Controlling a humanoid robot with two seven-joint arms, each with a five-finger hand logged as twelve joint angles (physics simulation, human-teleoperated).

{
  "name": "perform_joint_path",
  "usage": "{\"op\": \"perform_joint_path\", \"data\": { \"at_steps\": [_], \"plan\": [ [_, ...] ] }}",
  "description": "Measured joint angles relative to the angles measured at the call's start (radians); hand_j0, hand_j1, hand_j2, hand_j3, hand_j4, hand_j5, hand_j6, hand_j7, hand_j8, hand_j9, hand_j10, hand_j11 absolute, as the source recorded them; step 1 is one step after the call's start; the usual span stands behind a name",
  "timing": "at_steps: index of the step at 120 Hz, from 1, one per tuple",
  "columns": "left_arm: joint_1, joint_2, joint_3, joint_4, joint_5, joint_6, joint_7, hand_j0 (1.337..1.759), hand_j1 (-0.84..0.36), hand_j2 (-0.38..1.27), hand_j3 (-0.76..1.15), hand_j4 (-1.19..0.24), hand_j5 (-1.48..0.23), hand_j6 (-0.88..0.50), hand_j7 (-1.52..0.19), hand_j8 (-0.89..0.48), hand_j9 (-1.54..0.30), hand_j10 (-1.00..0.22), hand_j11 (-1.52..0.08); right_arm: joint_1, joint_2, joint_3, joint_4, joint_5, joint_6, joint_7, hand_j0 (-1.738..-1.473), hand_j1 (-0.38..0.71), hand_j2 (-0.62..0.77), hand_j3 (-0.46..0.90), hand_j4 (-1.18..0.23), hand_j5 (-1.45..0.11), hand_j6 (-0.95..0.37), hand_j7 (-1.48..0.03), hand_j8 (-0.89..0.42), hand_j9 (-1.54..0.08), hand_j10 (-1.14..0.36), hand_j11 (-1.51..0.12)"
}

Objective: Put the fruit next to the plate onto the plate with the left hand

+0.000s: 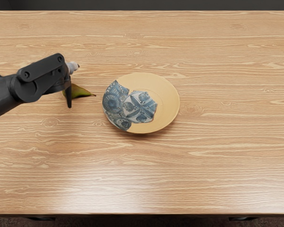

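Observation:
A tan plate (168, 97) with a blue-and-white patterned patch on its left half lies near the middle of the table. Just left of it lies a yellow-green fruit (83, 92), its pointed end toward the plate and a small gap between the two. My left hand (67, 86) comes in from the left edge on a dark arm and sits right over the fruit's left end, hiding that part. The forearm covers most of the hand, so its grip on the fruit does not show. The right arm is out of view.
The light wooden table (217, 161) stretches wide around the plate. Its front edge runs along the bottom of the view and its far edge along the top.

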Motion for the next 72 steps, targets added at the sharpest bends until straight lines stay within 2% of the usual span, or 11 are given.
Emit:
{"op": "perform_joint_path", "data": {
  "at_steps": [27,48,72],
  "plan": [
    [-0.002,-0.031,0.021,0.03,0.001,0.001,0.0,1.658,0.34,0.0,0.0,-0.01,-0.01,-0.01,-0.01,-0.01,-0.01,-0.01,-0.01,0.0,0.0,0.0,0.0,0.0,0.0,0.0,-1.658,-0.35,0.0,0.0,0.0,0.0,0.0,0.0,0.0,0.0,0.0,0.0],
    [-0.017,-0.059,0.068,0.055,0.003,0.09,0.0,1.658,0.33,0.0,0.0,-0.01,-0.02,-0.02,-0.02,-0.02,-0.02,-0.01,-0.02,0.0,0.0,0.0,0.0,0.0,0.0,0.0,-1.658,-0.35,0.0,0.0,0.0,0.0,0.0,0.0,0.0,0.0,0.0,0.0],
    [-0.005,-0.059,0.099,0.083,0.002,0.117,0.0,1.658,0.31,0.01,0.0,-0.04,-0.05,-0.04,-0.05,-0.04,-0.05,-0.04,-0.05,0.0,0.0,0.0,0.0,0.0,0.0,0.0,-1.658,-0.35,0.0,0.0,0.0,0.0,0.0,0.0,0.0,0.0,0.0,0.0]
  ]
}}
